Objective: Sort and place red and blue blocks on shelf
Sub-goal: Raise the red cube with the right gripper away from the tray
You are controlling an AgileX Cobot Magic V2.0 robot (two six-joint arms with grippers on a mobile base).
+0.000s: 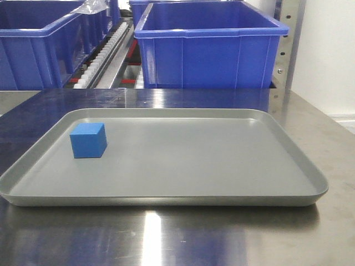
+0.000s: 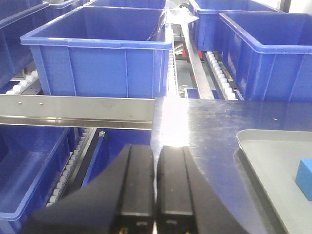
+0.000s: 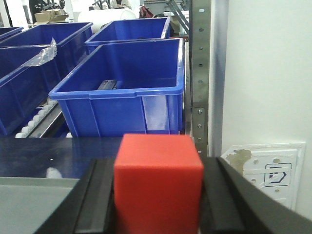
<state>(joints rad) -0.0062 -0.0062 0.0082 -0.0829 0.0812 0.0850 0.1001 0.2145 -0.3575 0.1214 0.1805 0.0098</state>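
The right hand [image 3: 158,210] grips the red block [image 3: 158,175]; left hand [image 2: 156,187] clenched, empty; blue block [image 1: 88,140] sits in the grey tray [image 1: 222,166].

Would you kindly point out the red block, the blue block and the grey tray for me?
red block [image 3: 158,180]: right wrist view, middle of its front face.
blue block [image 1: 86,146]: front view, middle of its front face.
grey tray [image 1: 211,160]: front view, bare floor right of centre.

A brushed steel tabletop [image 1: 177,238] carries one shallow grey tray [image 1: 222,160], lying flat. A blue block [image 1: 88,140] sits in the tray's left part (nearer the far rim). Behind the table, the shelf [image 2: 73,111] holds large blue bins [image 1: 208,50] on white roller tracks [image 1: 102,58].
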